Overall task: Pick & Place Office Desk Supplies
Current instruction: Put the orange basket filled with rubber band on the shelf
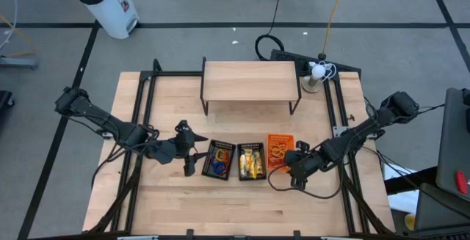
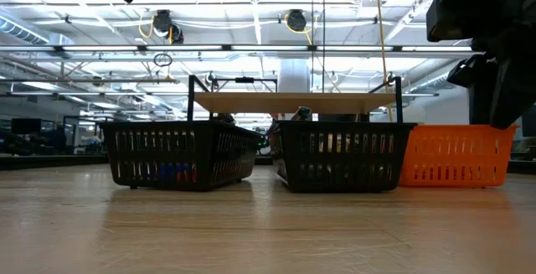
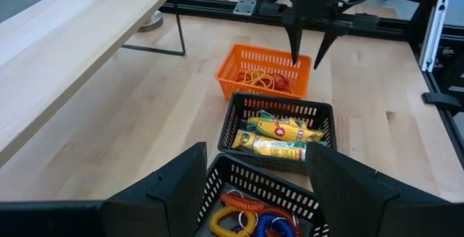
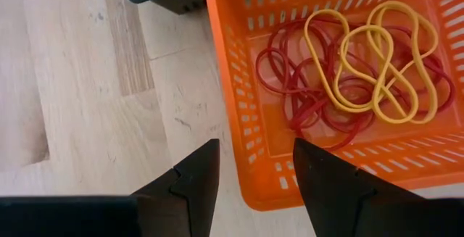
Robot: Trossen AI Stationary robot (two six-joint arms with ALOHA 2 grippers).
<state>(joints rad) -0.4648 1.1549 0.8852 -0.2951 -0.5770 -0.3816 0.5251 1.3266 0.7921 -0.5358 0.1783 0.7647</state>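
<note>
Red and yellow rubber-band loops (image 4: 348, 70) in orange plastic basket (image 1: 280, 151), right of two black baskets on bench (image 1: 242, 203); right tool (image 4: 250, 168) released, empty, above basket's rim; left tool (image 3: 254, 186) released, empty, left of black baskets

Place: robotics lab or workshop hall.
Ceiling: open trusses (image 2: 251, 52) with bright strip lights, across the low view's top.
Floor: grey, with a cable (image 1: 275, 5) and bin (image 1: 103, 1) along the high view's top.
Rig: black frame (image 1: 143, 115) round the wooden table (image 1: 220, 203).

Table front at 6 o'clock: bare wood | centre: three baskets (image 1: 250, 160) in a row (close together) | 12 o'clock: raised shelf (image 1: 250, 81).
</note>
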